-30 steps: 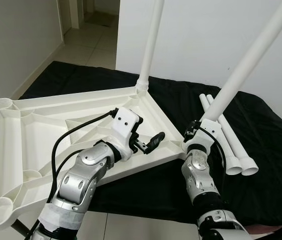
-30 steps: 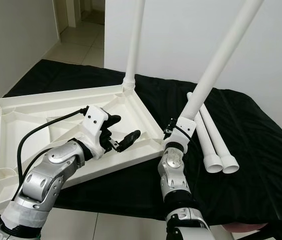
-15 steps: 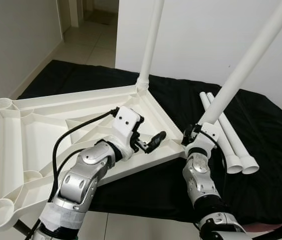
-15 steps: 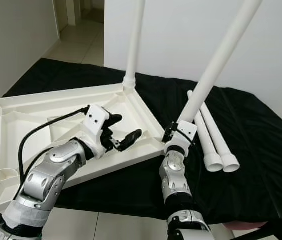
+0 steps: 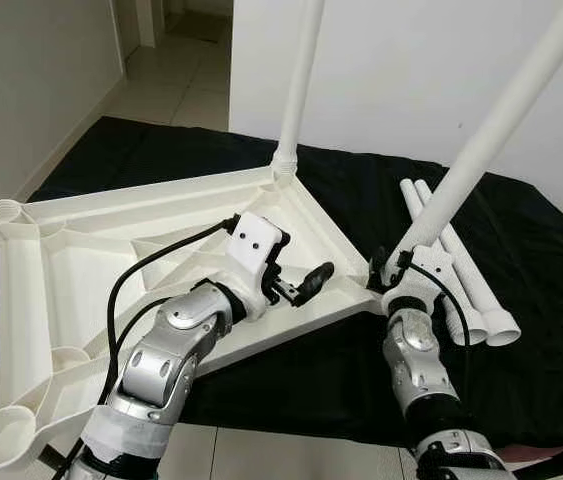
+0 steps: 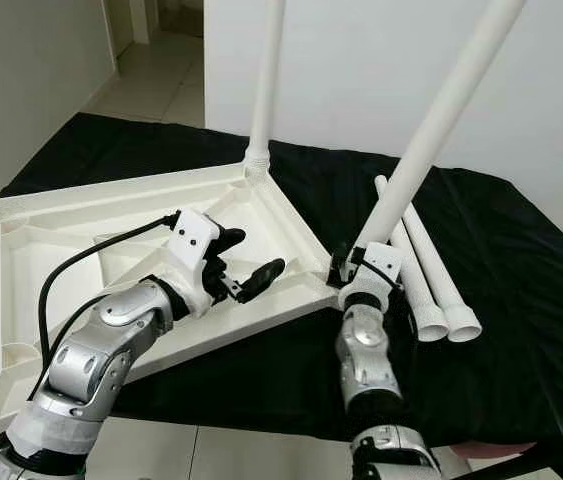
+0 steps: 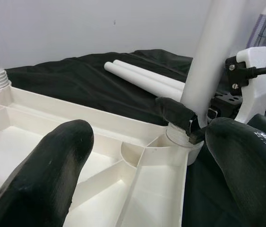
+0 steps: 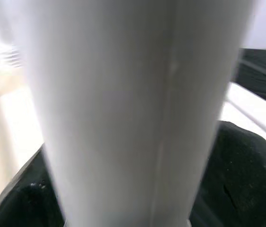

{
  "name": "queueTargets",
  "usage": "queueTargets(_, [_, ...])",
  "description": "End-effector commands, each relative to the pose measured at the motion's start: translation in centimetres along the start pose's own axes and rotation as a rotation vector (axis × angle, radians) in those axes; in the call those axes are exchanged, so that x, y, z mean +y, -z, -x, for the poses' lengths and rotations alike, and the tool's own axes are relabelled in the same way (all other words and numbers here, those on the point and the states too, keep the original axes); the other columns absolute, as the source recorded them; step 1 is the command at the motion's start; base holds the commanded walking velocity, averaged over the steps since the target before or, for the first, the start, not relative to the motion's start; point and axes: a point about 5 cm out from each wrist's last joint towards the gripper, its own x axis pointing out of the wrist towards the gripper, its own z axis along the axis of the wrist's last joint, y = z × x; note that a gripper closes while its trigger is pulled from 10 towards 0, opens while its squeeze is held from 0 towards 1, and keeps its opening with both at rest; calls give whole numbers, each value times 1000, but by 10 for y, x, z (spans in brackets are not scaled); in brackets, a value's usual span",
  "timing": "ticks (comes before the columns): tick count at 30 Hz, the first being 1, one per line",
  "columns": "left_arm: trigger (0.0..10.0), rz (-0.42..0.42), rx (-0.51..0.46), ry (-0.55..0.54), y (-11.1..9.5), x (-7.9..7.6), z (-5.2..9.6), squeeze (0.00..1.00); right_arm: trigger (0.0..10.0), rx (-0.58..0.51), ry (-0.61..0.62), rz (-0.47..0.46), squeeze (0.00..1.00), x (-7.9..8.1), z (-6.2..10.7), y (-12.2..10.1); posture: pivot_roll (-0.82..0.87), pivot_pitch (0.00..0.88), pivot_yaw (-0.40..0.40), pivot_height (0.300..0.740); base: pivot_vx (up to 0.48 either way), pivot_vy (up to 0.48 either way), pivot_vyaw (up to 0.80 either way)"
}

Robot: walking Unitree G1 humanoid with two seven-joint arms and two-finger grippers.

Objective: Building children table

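A white plastic table top lies upside down on a black cloth. One white leg stands upright in its far corner socket. My right gripper is shut on a second leg just above its threaded end. That end sits at the near right corner socket, and the leg leans to the right. This leg is close up in the right wrist view. My left gripper hovers open over the table top's rim beside that corner, holding nothing. Its fingertips are spread wide.
Two loose legs lie side by side on the cloth right of my right arm. Empty sockets mark the table top's left corners. A white wall stands behind, a tiled hallway at the far left, and the cloth's front edge is near me.
My right gripper has barely moved, keeping the leg's foot at the corner socket. The left gripper has stayed open in nearly the same place.
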Motion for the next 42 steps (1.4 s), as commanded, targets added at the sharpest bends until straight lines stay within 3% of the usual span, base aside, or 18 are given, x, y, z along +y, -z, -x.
queueTargets(1, [10000,-7,26,33,4,-9,-1,0,10000,27,-77,3,0,-4,1,3,2,0,-85,740,0,0,0])
queueTargets(17, [10000,-5,119,220,17,-38,0,0,10000,-5,-311,49,0,-15,-2,-10,3,0,-86,740,0,0,0])
queueTargets(18, [10000,-11,143,253,21,-43,1,0,10000,-14,-374,51,0,-18,-3,-15,2,0,-88,740,0,0,0])
queueTargets(27, [10000,-26,170,249,25,-45,-1,0,10000,-21,-443,75,0,-22,-6,-21,0,0,-87,740,0,0,0])
queueTargets(34, [10000,-40,179,216,24,-41,-4,0,10000,14,-570,113,0,-23,-9,-22,-1,0,-84,740,0,0,0])
queueTargets(36, [10000,-40,178,215,23,-40,-4,0,9725,18,-569,121,0,-24,-10,-23,0,0,-84,740,0,0,0])
queueTargets(37, [10000,-39,176,212,22,-40,-4,0,7569,31,-581,128,0,-26,-12,-22,-1,0,-84,740,0,0,0])
queueTargets(40, [10000,-39,174,210,22,-40,-4,0,7569,37,-583,130,0,-27,-12,-21,-1,0,-84,740,0,0,0])
queueTargets(41, [10000,-38,172,207,22,-40,-4,0,6118,42,-583,132,0,-29,-12,-21,-1,0,-83,740,0,0,0])
queueTargets(42, [10000,-38,171,205,21,-40,-4,0,6118,45,-581,134,0,-29,-12,-20,-1,0,-83,740,0,0,0])
